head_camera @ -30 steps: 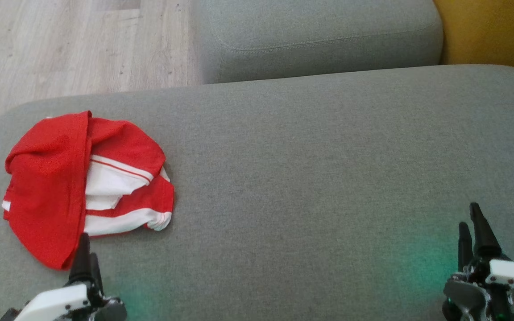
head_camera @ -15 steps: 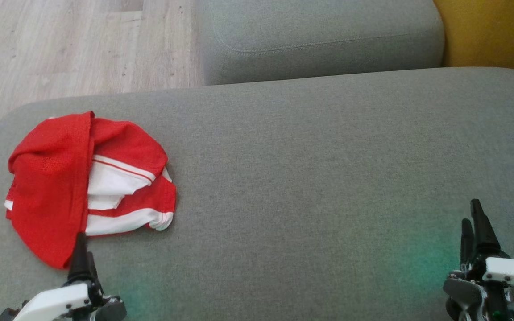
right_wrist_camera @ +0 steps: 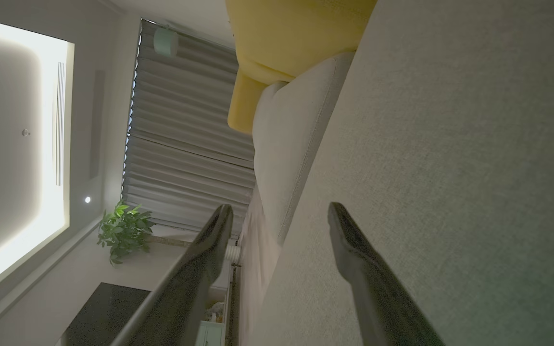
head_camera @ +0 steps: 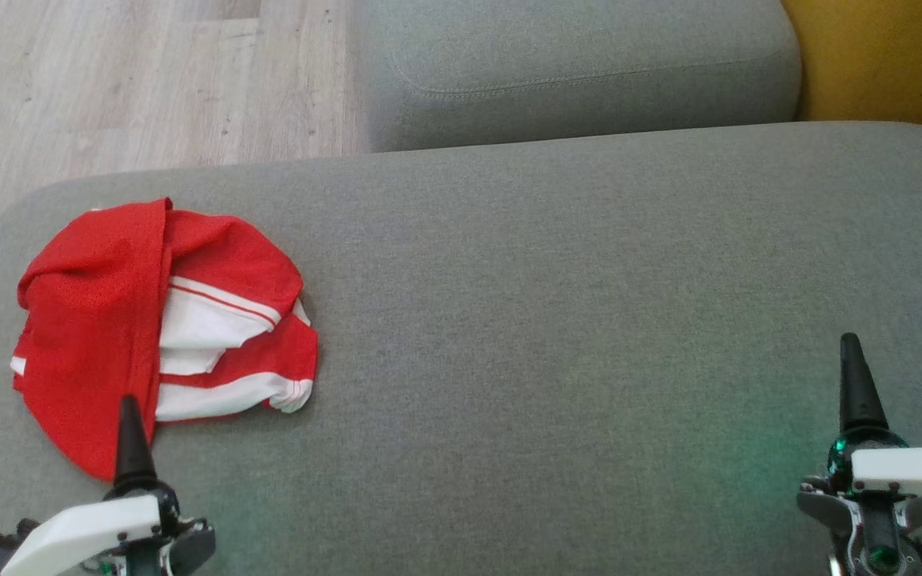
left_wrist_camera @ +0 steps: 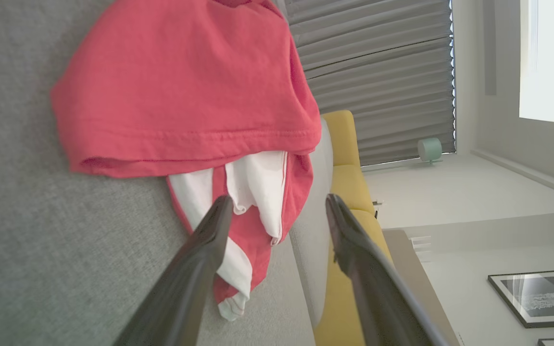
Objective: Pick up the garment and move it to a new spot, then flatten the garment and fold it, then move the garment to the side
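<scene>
Item: garment [head_camera: 109, 320], red with white panels and a thin red stripe. It is crumpled into a rounded heap, with a red layer folded over its left side and a white cuff poking out at lower right. It lies at the left end of the grey sofa seat [head_camera: 549, 320], where it lay a second ago. Left pincer [head_camera: 130, 416] is at its near hem, fingers apart and gripping nothing; contact cannot be told. Right pincer [head_camera: 853, 376] is well apart over bare seat, also spread. In the head view each now shows one finger where two showed before. Wood floor [head_camera: 109, 80] lies beyond.
</scene>
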Robot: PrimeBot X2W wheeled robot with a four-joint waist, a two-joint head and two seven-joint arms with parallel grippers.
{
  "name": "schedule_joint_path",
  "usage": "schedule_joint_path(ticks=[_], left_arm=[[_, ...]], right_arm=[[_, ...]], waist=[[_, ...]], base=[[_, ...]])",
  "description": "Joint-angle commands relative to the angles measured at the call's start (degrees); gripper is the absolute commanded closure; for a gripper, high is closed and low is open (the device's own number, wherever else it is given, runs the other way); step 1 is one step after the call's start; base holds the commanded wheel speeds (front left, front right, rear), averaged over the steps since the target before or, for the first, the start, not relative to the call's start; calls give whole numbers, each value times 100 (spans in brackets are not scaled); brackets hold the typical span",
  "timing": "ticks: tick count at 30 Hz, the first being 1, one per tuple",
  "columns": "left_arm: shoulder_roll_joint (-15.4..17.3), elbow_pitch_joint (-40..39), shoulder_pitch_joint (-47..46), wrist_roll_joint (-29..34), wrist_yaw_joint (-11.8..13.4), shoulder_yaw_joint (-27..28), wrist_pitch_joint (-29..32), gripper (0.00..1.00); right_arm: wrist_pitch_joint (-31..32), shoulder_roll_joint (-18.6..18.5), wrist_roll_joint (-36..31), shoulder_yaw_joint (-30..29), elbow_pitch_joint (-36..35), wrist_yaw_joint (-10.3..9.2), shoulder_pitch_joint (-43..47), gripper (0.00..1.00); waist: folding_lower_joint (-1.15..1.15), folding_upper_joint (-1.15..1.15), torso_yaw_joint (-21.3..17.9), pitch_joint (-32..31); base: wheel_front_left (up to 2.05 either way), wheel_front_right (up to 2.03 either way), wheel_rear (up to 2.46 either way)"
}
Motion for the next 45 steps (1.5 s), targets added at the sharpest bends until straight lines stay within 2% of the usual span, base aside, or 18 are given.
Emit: schedule_joint_path(ticks=[1,13,19,31,45], left_arm=[[34,-243,-229,131,22,104,-60,0],[37,-750,-259,1300,218,-114,-261,0],[39,-913,-255,2026,238,-353,-362,0],[64,-908,-271,3526,192,-862,-563,0],[292,-860,-385,4787,391,-1479,-781,0]], right_arm=[[-79,-28,-162,48,-255,-1,-195,0],[-282,-33,-1442,220,-611,-2,-188,0],[-383,-35,-2088,291,-729,-2,-179,0],[-586,-39,-3228,505,-837,-2,-145,0],[-805,-44,-4311,665,-855,-3,-130,0]], waist=[[0,0,-2,3],[0,0,-21,27],[0,0,-10,22],[0,0,10,12],[0,0,9,10]], base=[[0,0,0],[0,0,0],[0,0,0],[0,0,0],[0,0,0]])
